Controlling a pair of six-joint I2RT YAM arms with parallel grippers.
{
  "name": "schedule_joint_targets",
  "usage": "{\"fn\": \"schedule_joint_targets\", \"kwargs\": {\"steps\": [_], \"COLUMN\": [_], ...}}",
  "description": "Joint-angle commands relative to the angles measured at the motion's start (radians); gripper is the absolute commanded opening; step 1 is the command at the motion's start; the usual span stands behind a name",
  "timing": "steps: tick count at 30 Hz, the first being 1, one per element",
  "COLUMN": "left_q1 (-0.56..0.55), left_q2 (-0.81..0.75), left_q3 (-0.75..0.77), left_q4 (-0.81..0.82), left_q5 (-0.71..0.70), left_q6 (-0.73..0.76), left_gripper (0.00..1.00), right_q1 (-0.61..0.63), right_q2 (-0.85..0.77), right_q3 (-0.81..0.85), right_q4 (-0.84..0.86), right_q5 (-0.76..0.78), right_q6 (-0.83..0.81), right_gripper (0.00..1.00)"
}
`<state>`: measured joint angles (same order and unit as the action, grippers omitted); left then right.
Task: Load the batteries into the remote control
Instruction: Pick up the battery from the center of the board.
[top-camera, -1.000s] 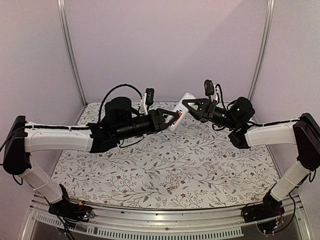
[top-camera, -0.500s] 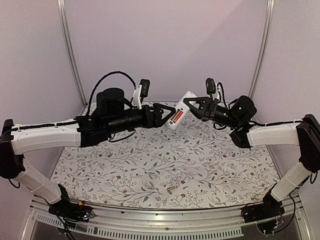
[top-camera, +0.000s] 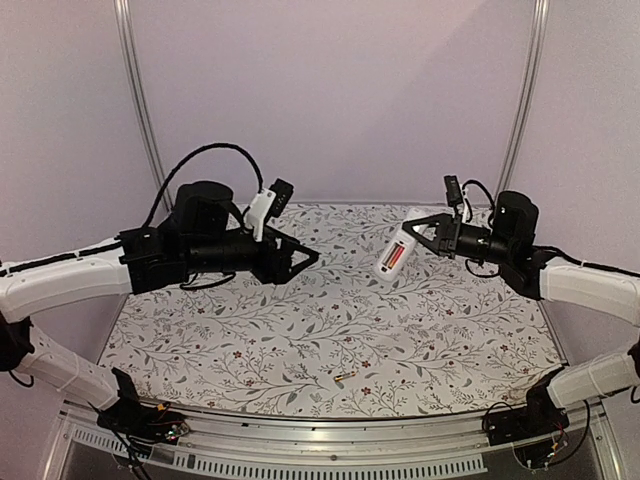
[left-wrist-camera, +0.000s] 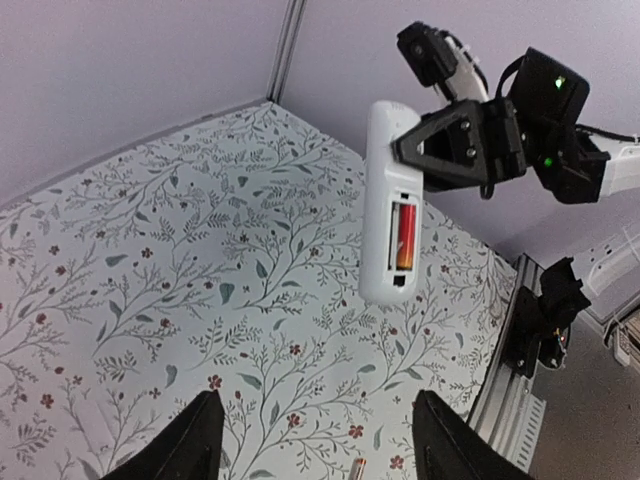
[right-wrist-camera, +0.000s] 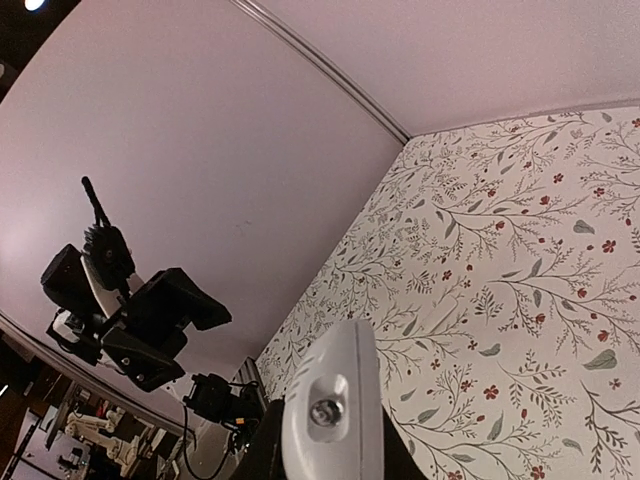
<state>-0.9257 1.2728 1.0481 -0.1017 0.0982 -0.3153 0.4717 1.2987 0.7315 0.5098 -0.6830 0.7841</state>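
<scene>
- Near the front edge of the flowered table (top-camera: 250, 340) a dark battery (top-camera: 343, 378) with orange marking lies loose, well apart from both arms.
- Above mid-table the left gripper (top-camera: 306, 261) hangs with its jaws spread and nothing between them.
- Facing it, the right gripper (top-camera: 418, 233) is clamped on one end of the remote control (left-wrist-camera: 382, 250), held up in the air.
- A red battery (left-wrist-camera: 404, 235) sits in the remote's open recess.
</scene>
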Motion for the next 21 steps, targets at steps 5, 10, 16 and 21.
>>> {"fn": "schedule_joint_targets", "kwargs": {"steps": [5,10,16,21], "left_q1": [-0.123,-0.212,-0.287,-0.320], "left_q2": [0.136,0.258,0.419,0.563], "left_q3": [-0.032,0.032,0.116,0.271], "left_q4": [-0.231,-0.321,-0.364,-0.463], "left_q5": [0.030,-0.002,-0.038,-0.065], "left_q6": [0.171,0.252,0.296,0.312], "left_gripper": [0.55,0.52,0.46,0.42], "right_q1": [-0.073,-0.109,-0.111,-0.111], "right_q2": [-0.248,-0.400,-0.554,-0.441], "right_q3": [-0.077,-0.133,-0.132,-0.058], "right_q4": [-0.350,-0.387,-0.560,-0.680], "right_q5": [0.043,0.197,0.332,0.206], "right_q6": [-0.225,-0.171,-0.207,-0.287], "right_gripper": [0.00,0.00,0.00,0.00]}}
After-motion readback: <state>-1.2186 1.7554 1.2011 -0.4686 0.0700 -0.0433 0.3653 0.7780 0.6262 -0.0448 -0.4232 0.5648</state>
